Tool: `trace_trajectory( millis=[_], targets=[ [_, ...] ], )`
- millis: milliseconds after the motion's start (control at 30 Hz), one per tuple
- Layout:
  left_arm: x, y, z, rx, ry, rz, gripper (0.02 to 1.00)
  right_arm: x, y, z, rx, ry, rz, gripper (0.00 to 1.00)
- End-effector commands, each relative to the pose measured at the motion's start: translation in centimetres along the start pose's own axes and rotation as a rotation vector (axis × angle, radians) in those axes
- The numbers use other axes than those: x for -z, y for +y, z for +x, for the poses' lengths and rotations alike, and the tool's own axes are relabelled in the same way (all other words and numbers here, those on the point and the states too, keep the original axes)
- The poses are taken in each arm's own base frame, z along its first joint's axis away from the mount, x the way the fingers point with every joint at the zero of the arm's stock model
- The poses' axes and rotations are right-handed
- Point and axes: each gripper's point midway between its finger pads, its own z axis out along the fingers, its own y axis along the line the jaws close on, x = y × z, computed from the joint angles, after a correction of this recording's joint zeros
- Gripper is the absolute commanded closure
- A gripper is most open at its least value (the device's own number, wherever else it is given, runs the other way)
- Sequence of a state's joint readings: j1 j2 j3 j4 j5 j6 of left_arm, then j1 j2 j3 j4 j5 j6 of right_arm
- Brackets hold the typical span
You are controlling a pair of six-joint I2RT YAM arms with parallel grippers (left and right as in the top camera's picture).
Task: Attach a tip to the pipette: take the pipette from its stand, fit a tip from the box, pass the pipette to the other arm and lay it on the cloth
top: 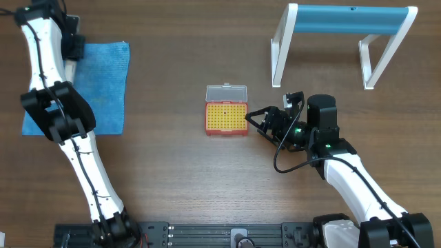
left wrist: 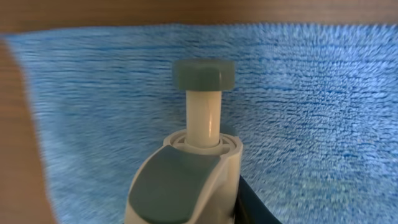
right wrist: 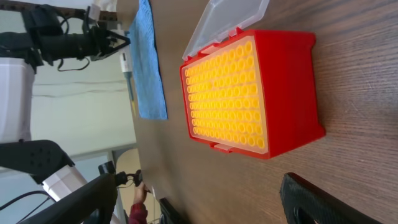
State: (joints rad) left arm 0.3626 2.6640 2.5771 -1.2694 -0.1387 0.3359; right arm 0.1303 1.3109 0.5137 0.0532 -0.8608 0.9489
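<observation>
Pipette (left wrist: 199,124) is over the blue cloth (left wrist: 323,93), held tight in my left gripper (top: 72,49); my right gripper (top: 252,122) is empty, fingers wide apart, just beside the red tip box (top: 226,118); its lid stands open

left gripper (top: 72,54) well apart from the tip box (top: 226,111), clamped on the pipette (left wrist: 186,174), right gripper (top: 253,121) just beside the box, fingers (right wrist: 323,202) spread
</observation>
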Motion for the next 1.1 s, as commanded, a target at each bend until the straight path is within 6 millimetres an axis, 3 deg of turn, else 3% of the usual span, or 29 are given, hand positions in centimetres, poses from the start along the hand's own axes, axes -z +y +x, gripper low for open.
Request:
trace_trajectory(
  millis=[33, 267, 300, 333, 367, 467, 567, 667, 700, 833, 900, 933, 1000, 1033, 1100],
  targets=[
    [-1.7, -1.1, -0.3, -0.02, 0.0, 0.039, 0.989, -0.2, -0.2, -0.3, -0.019, -0.018, 0.011, 0.145],
    [-1.8, -1.1, -0.4, -0.019, -0.006, 0.04, 0.991, -0.2, -0.3, -0.4, -0.02, -0.021, 0.013, 0.148],
    [-1.8, -1.1, -0.5, -0.013, -0.006, 0.039, 0.847, -0.2, -0.3, -0.4, -0.02, -0.02, 0.013, 0.148],
    [-1.8, -1.1, -0.4, 0.002, -0.003, 0.037, 0.544, -0.2, -0.3, -0.4, -0.02, -0.02, 0.013, 0.148],
    [-1.8, -1.1, -0.1, 0.002, 0.007, 0.04, 0.183, -0.2, -0.2, -0.4, -0.019, -0.021, 0.013, 0.148],
    [-1.0, -1.1, 1.1, 0.009, 0.059, 0.035, 0.141, -0.2, -0.2, -0.4, -0.03, -0.02, 0.012, 0.148],
    [4.2, 0.3, 2.3, 0.019, 0.091, -0.043, 0.141, -0.2, -0.1, -0.3, -0.037, -0.014, 0.006, 0.148],
    [13.8, -0.8, 1.2, 0.049, -0.067, 0.023, 0.139, -0.1, 0.7, -1.0, 0.042, -0.044, -0.02, 0.148],
    [18.0, -1.6, 1.0, 0.055, -0.152, 0.063, 0.139, 0.1, 1.3, -1.9, 0.108, -0.089, -0.028, 0.148],
    [27.9, -1.5, 3.9, 0.136, -0.291, 0.076, 0.139, 2.1, 2.5, -4.2, 0.302, -0.242, 0.01, 0.148],
    [32.0, -2.3, 4.8, 0.149, -0.384, 0.125, 0.139, 3.6, 3.4, -5.0, 0.389, -0.312, 0.026, 0.145],
    [34.6, -3.4, 5.8, 0.141, -0.44, 0.172, 0.139, 4.8, 3.8, -5.4, 0.434, -0.36, 0.047, 0.148],
    [38.1, -4.6, 8.9, 0.159, -0.478, 0.204, 0.139, 7.1, 4.7, -5.7, 0.534, -0.446, 0.092, 0.148],
    [39.4, -5.9, 12.3, 0.158, -0.464, 0.217, 0.139, 8.5, 5.9, -5.2, 0.648, -0.483, 0.104, 0.148],
    [39.7, -8.3, 17.7, 0.162, -0.416, 0.261, 0.139, 9.8, 6.8, -3.8, 0.77, -0.496, 0.123, 0.145]
  ],
)
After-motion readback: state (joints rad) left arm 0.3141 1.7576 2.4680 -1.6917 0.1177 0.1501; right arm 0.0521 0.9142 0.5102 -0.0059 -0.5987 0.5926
